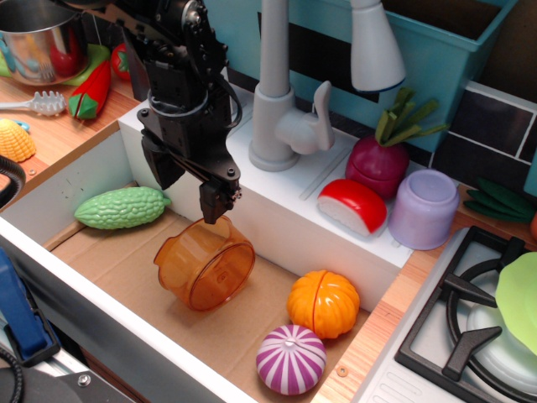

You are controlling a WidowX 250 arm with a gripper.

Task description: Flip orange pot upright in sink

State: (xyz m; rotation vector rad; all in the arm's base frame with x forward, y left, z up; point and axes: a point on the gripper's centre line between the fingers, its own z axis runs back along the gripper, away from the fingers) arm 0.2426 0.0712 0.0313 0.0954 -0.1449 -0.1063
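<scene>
The orange pot (pixel 205 264), translucent amber, lies tilted on its side on the brown floor of the white sink (pixel 277 227), its mouth facing up and to the left. My black gripper (pixel 189 195) hangs just above the pot with its jaws spread wide. The right fingertip (pixel 215 208) is at the top of the pot's rim; I cannot tell if it touches. The left finger (pixel 162 170) is clear of the pot, above and to its left. Nothing is held between the jaws.
In the sink lie a green bumpy gourd (pixel 122 207) at left, an opaque orange pumpkin toy (pixel 323 303) and a purple striped onion (pixel 291 358) at right. The grey-white faucet (pixel 277 92) stands behind, with a red toy (pixel 352 204), lilac cup (pixel 424 208) and stove (pixel 470 319) to the right.
</scene>
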